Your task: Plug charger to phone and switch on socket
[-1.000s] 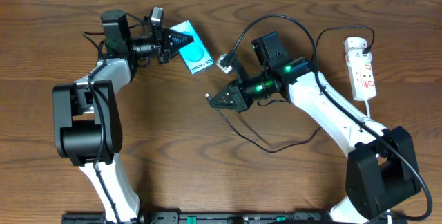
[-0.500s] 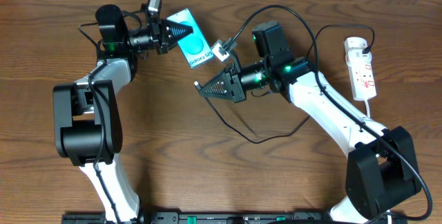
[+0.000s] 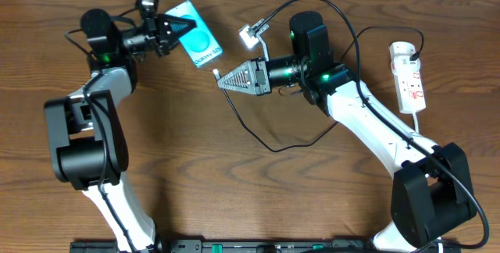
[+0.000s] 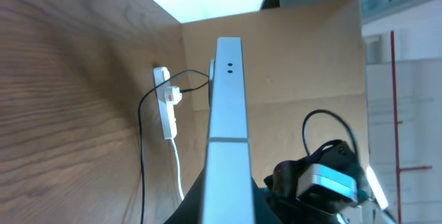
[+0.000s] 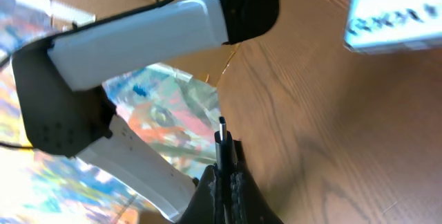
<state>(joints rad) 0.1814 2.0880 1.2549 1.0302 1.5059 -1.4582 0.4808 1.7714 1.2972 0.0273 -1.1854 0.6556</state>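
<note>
**Holding phone and plug, tips apart**

The left arm reaches across the far left corner of the table [image 3: 234, 198], its forearm level and pointing right. The left gripper [image 3: 187, 25] is clamped on the upper edge of the phone [image 3: 201, 46], which the left wrist view shows edge-on, standing straight up from between the fingers.

The right arm stretches from the near right corner, bends at the elbow and lays its wrist level, pointing left. The right gripper [image 3: 220, 80] is pinched on the charger [image 3: 269, 145] just behind its plug tip [image 5: 221, 135], which sticks out past the closed fingers in the right wrist view. That tip sits just below and right of the phone's lower corner, near it but not touching.

From the gripper the black cable sags in a loop on the wood under the right forearm, then passes under that arm to the socket [image 3: 408, 77], which lies at the far right, well apart from both grippers. Nothing lies between plug and phone.

A second ago the phone was further right and lower in the overhead view; the left arm has drawn it back toward the far left corner. The right gripper has risen and swung from pointing down-left to pointing straight left, following the phone.
</note>
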